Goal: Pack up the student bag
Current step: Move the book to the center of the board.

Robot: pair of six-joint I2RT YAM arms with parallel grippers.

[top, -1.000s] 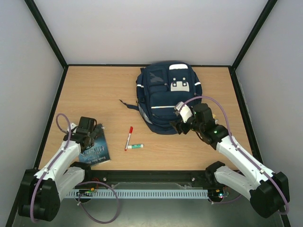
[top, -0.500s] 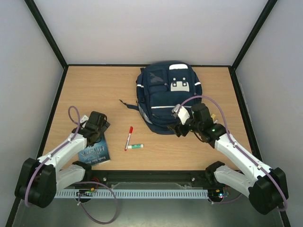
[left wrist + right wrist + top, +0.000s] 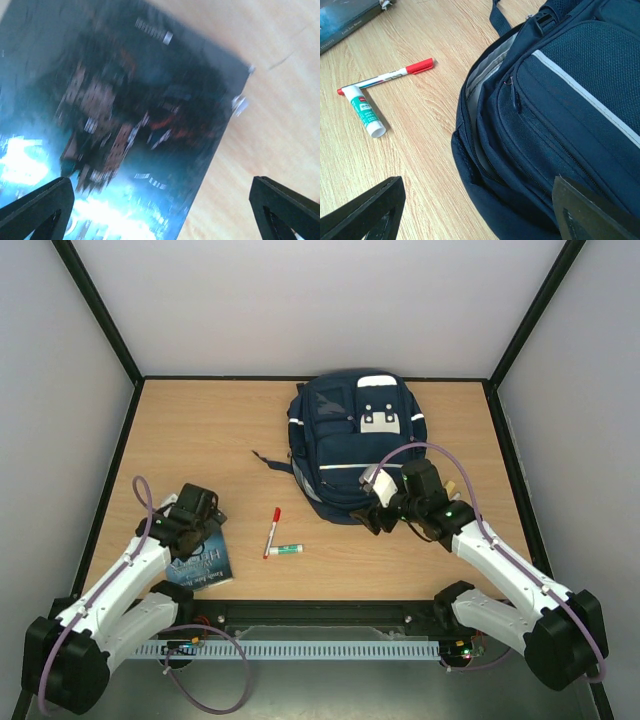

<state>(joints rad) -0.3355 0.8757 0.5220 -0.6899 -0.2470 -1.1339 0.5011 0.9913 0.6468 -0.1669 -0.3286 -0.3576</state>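
Observation:
The student bag [image 3: 355, 435] is a large navy backpack lying flat at the back of the table. In the right wrist view the student bag [image 3: 560, 110] has its zip partly undone, showing pale lining [image 3: 487, 65]. My right gripper [image 3: 376, 516] hovers open over the bag's near edge; in its wrist view the right gripper [image 3: 477, 212] holds nothing. A dark-covered book [image 3: 200, 562] lies front left. My left gripper [image 3: 197, 525] hangs open just above the book's far end. The blurred book cover [image 3: 125, 115] fills the left wrist view between the left gripper's [image 3: 160, 215] wide-set fingers.
A red-capped marker [image 3: 272, 531] and a green-and-white glue stick [image 3: 285, 550] lie on the wood between the book and the bag. The marker [image 3: 390, 76], the glue stick [image 3: 365, 112] and the book's corner [image 3: 345, 20] also show in the right wrist view. Black-edged walls surround the table.
The left gripper swung right and forward over the book, then drew back a little. The right gripper edged left along the bag's near edge. Both stayed open.

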